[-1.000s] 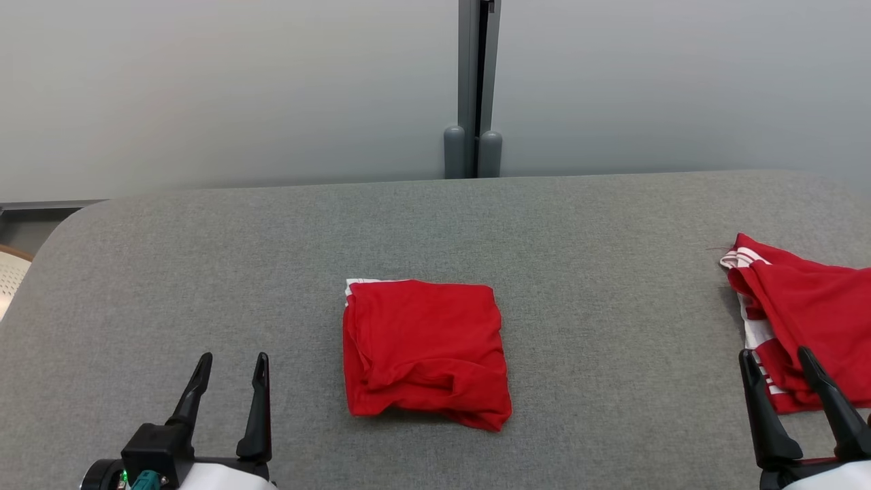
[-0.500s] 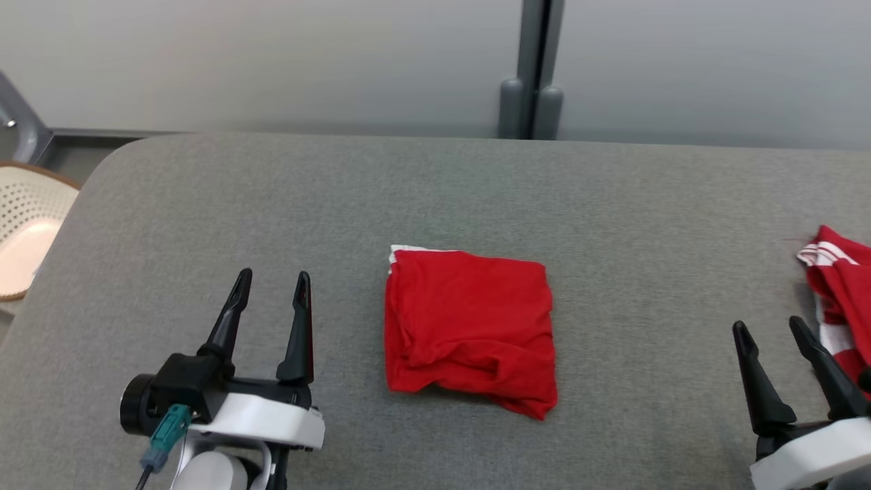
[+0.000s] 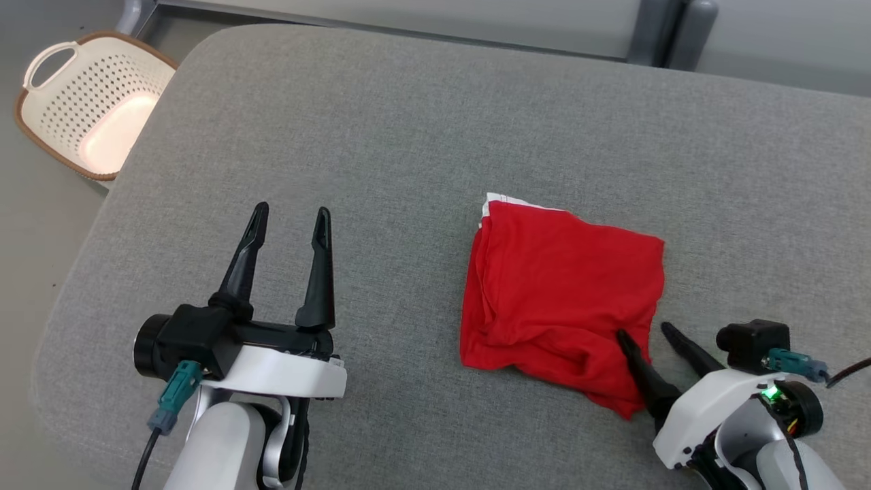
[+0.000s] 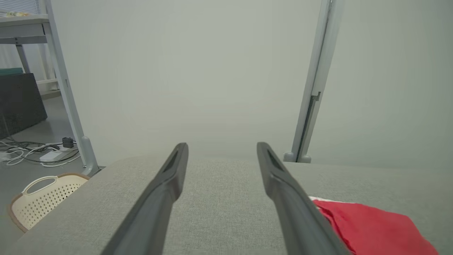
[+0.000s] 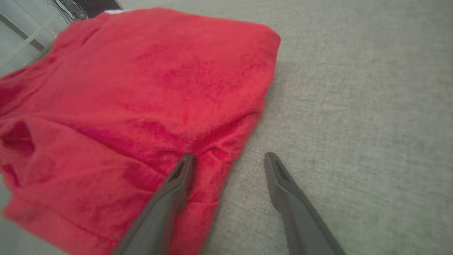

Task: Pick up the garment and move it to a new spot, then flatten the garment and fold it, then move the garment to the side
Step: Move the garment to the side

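The garment (image 3: 565, 292) is a folded red square with a white trim corner at its far left, lying on the grey table (image 3: 408, 136). My right gripper (image 3: 643, 333) is open at its near right corner. In the right wrist view one finger lies over the red cloth (image 5: 141, 88) and the other over bare table, with the right gripper (image 5: 228, 157) straddling the edge. My left gripper (image 3: 291, 216) stands open over bare table, well left of the garment. In the left wrist view the left gripper (image 4: 221, 147) has nothing between its fingers, and the garment (image 4: 371, 223) sits at the lower right.
A cream perforated basket (image 3: 88, 109) with a brown rim stands on the floor past the table's far left corner, and the basket (image 4: 42, 198) shows in the left wrist view too. A grey partition post (image 3: 670, 30) rises behind the table.
The head camera has swung left and down, so the whole picture shifted. My right gripper has come in to the garment's near right corner. The second red garment at the right has left the view.
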